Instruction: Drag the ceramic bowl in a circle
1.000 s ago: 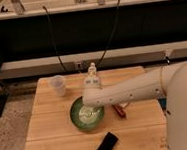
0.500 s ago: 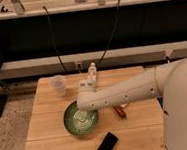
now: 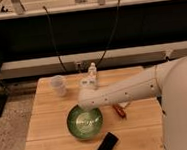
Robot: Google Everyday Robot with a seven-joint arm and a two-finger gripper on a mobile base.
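Note:
The ceramic bowl is round, shallow and glossy green with a paler centre. It sits on the wooden table, left of middle and towards the front. My gripper is at the end of the white arm that reaches in from the right. It hangs over the bowl's far rim and appears to touch it. The arm hides the rim there.
A small translucent plastic cup stands at the back left. A small white bottle stands at the back middle. A red-handled tool lies right of the bowl. A black phone lies near the front edge. My white body fills the right side.
The bowl has slid left and towards the front of the table, with my gripper moving along at its rim. The other objects have not moved.

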